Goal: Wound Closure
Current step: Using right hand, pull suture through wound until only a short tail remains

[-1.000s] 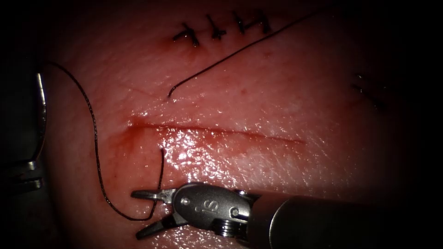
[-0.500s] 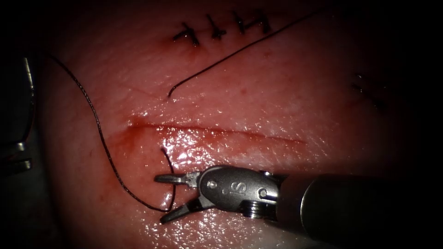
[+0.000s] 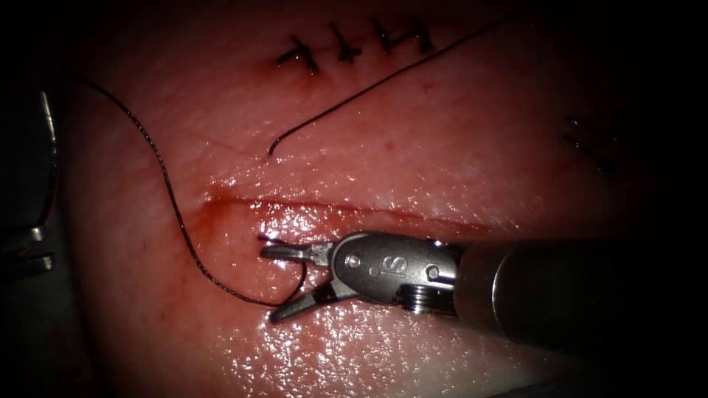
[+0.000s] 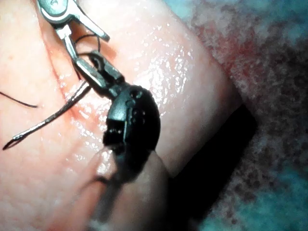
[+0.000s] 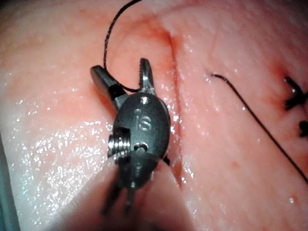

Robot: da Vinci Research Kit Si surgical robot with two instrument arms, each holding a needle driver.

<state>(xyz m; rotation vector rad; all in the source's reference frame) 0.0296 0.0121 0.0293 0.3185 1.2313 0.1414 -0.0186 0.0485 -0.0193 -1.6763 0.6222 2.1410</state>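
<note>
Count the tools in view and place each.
2. The right tool, just below the cut, has open jaws around the thread, gripping nothing. The left tool, at the tissue's left edge, holds the needle, out of the tissue.

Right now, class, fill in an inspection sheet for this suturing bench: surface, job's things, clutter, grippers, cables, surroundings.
Surface: tissue, glistening, with an open cut.
Job's things: needle outside the tissue, left of the cut; thread runs from it into the tissue by the cut's left end.
Clutter: loose thread end; finished stitches; red fluid.
Grippers: left tool holds the needle; right tool open astride the thread, holding nothing.
Cables: nothing seen.
Surroundings: mottled mat.
</note>
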